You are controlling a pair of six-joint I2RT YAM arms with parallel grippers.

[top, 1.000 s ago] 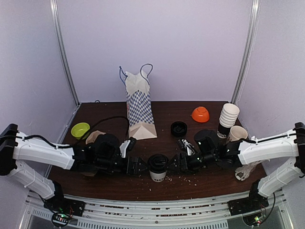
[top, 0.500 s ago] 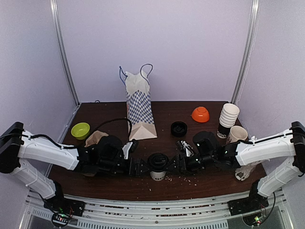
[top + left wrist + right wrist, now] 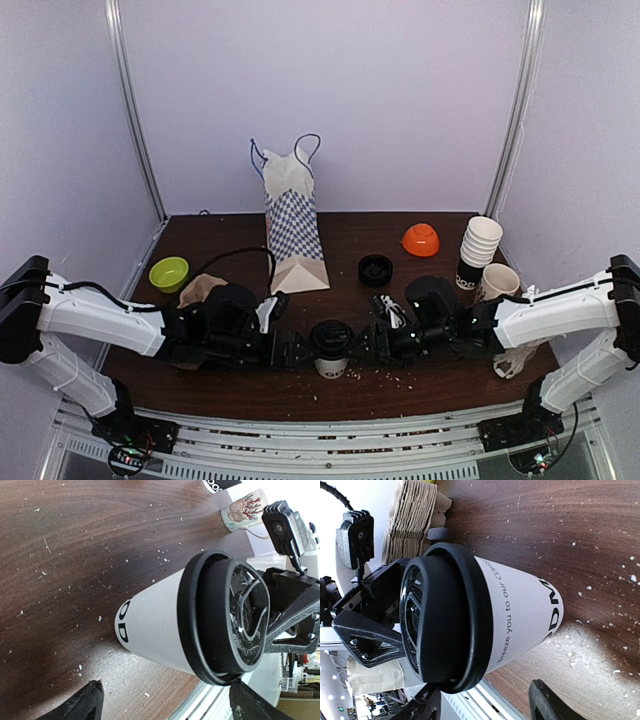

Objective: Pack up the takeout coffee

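1. Close to the near edge of the desk, about midway along it, the takeout coffee stands upright with its lid seated on top.
2. On the cup's left side the left claw lies low over the desk with its jaws spread wide. In the left wrist view its fingers sit at the bottom of the picture with the cup ahead of them, not clamped.
3. On the cup's right side the right claw faces it, jaws likewise apart. In the right wrist view its fingertips stop short of the cup wall and grip nothing.
4. Each wrist view shows the opposite claw just beyond the lid; whether either one touches the lid cannot be told.
5. Black print marks the cup's lower part, and a line of small text runs up its white wall.
6. Toward the far edge, near the middle, a blue-checked paper bag stands upright.
7. Toward the right edge are a spare black lid, an orange bowl, a stack of paper cups and, just beside the stack, a mug.
8. Near the left edge a green bowl sits beside brown pulp trays.
9. White crumbs are scattered over the dark wood.
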